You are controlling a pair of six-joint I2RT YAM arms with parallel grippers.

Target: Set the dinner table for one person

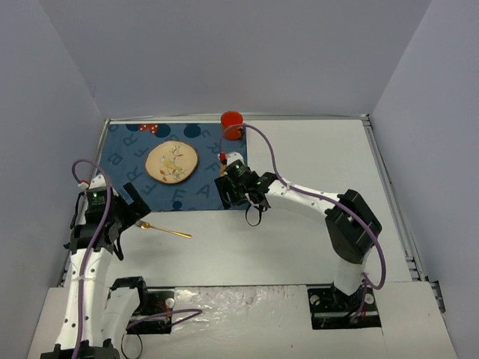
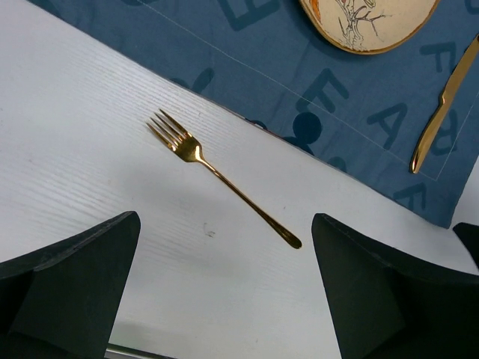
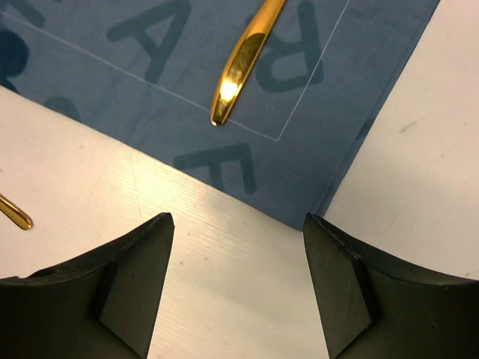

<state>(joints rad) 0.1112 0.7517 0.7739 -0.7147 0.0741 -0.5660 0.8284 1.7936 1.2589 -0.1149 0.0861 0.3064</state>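
Left end effector (image 2: 226,221) apart | right end effector (image 3: 237,218) apart | slim gold fork (image 2: 217,172) on grained dinner table (image 2: 75,149)

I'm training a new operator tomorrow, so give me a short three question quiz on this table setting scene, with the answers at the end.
1. True or false: the gold fork lies on the blue placemat.
2. What lies on the placemat beside the plate? A) spoon B) knife C) napkin
3. Is the left pincer or the right pincer holding anything?

Key
1. False. It lies on the bare dinner table, just off the mat's near edge.
2. B.
3. No. Both are open and empty.
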